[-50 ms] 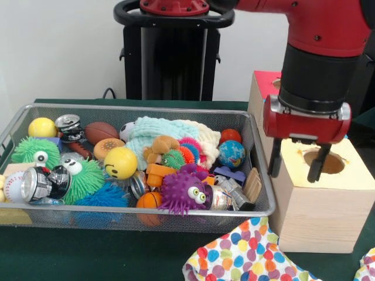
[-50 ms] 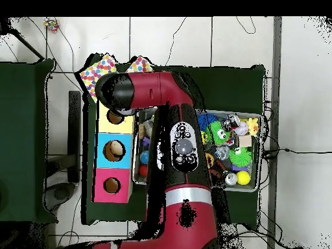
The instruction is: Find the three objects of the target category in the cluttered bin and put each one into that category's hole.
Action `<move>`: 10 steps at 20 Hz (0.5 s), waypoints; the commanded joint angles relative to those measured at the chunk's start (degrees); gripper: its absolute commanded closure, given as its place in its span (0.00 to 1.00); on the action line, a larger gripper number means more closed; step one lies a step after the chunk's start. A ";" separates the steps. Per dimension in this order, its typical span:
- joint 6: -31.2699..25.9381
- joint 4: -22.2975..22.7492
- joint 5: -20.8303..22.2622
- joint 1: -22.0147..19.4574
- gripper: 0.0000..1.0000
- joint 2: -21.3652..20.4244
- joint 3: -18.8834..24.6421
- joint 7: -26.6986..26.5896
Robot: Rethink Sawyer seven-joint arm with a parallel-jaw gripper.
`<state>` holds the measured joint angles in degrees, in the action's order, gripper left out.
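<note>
Two fingers (image 1: 275, 158) of the gripper (image 1: 296, 161) hang spread and empty over the yellow box's hole (image 1: 326, 161), so a drop looks finished; next it should swing to the bin (image 1: 265, 181) for another target.

The red and black arm (image 2: 175, 155) crosses the wire bin (image 2: 254, 183), hiding its left half. Along the bin's left edge stands a box (image 2: 98, 155) with yellow, blue and pink sections, each holed.

Wire bin (image 1: 261, 153) cluttered; yellow hole (image 1: 324, 162) empty.
</note>
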<state>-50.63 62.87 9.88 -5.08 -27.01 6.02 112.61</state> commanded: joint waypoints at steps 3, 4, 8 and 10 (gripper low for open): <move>-0.52 6.88 3.24 -1.69 0.00 -3.01 3.06 -7.05; -0.47 7.33 3.31 -1.66 0.00 -3.22 3.13 -6.97; -1.09 7.29 3.35 -1.38 0.00 -3.26 3.15 -6.22; -1.24 7.02 3.36 -1.16 0.00 -3.01 3.05 -5.63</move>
<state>-50.62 62.97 11.03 -5.10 -29.71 6.02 112.61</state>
